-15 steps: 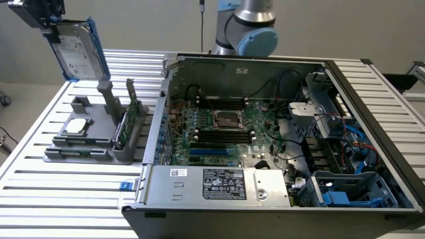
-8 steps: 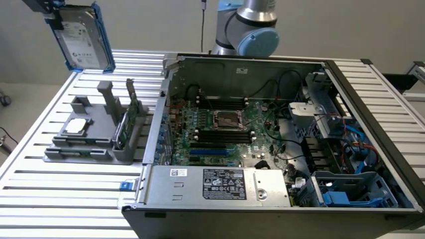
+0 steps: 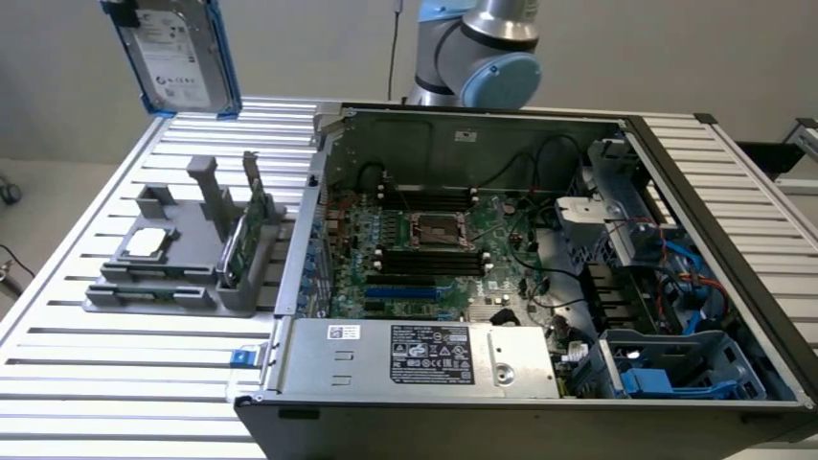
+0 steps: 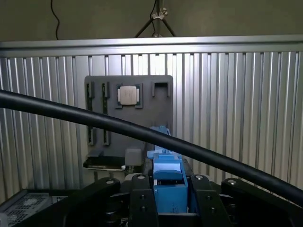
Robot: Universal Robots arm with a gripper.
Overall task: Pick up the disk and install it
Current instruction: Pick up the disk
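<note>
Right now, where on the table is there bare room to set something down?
Bare slats of the table: the near strip in front of the holder, at the exterior view's left; the patch behind the holder, beneath the disk in the hand; and the far corner at the exterior view's right, beside the case. Inside the case it is crowded.

A plain pale wall (image 3: 306,48) stands behind the evenly lit, ribbed aluminium table (image 3: 128,412).

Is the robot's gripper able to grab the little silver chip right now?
Probably not: the gripper is shut on the disk, so it has no room, though nothing covers the chip on its grey holder.
</note>
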